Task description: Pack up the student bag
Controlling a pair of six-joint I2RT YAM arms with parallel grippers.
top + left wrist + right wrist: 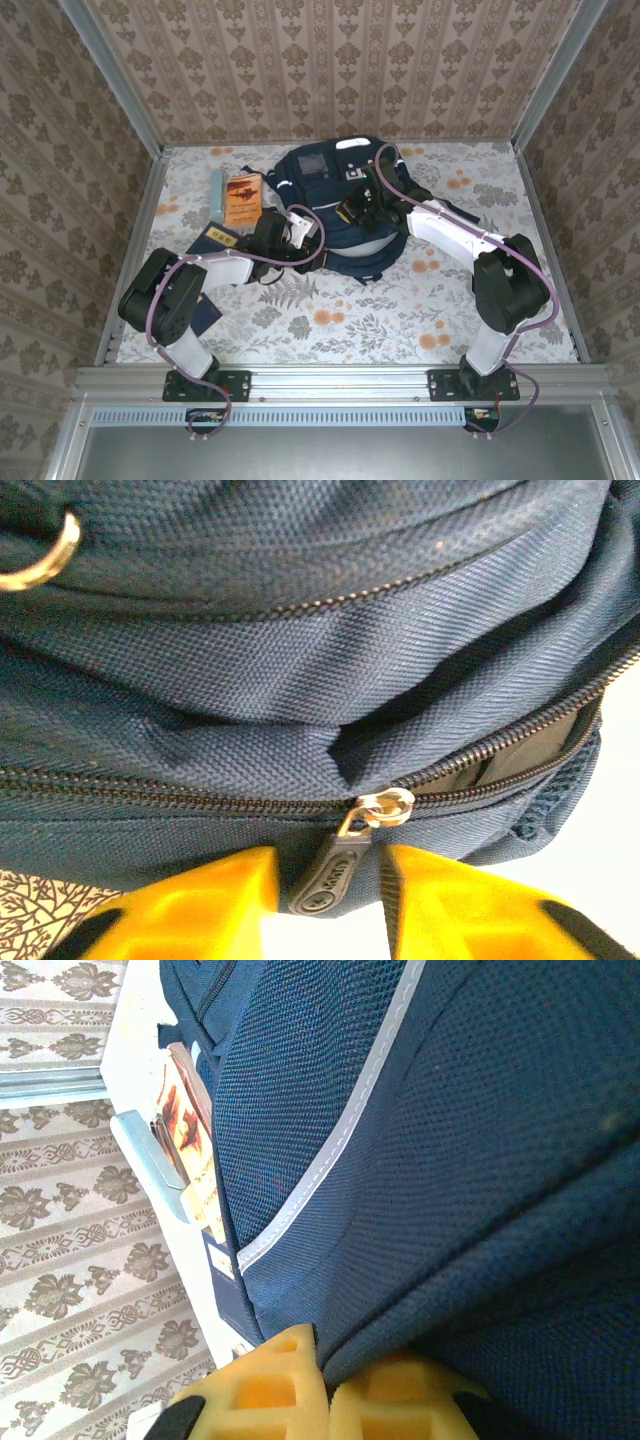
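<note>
The student bag (310, 195), a navy backpack with white stripes, lies in the middle of the table. My left gripper (290, 232) is at its near left edge. In the left wrist view the yellow fingers (200, 900) stand apart on either side of the dark rubber zipper pull (335, 875). The pull lies against the left finger, with a gap to the right one. To the right of the slider (385, 808) the zip gapes open. My right gripper (325, 1385) is shut, pinching a fold of the bag's fabric (450, 1160) near the middle of the bag (360, 212).
An orange book (242, 198) and a thin pale-blue one (217, 190) lie left of the bag, with a navy notebook (222, 238) nearer the left arm. A dark flat thing (205, 318) lies under the left arm. Patterned walls close in the table on three sides.
</note>
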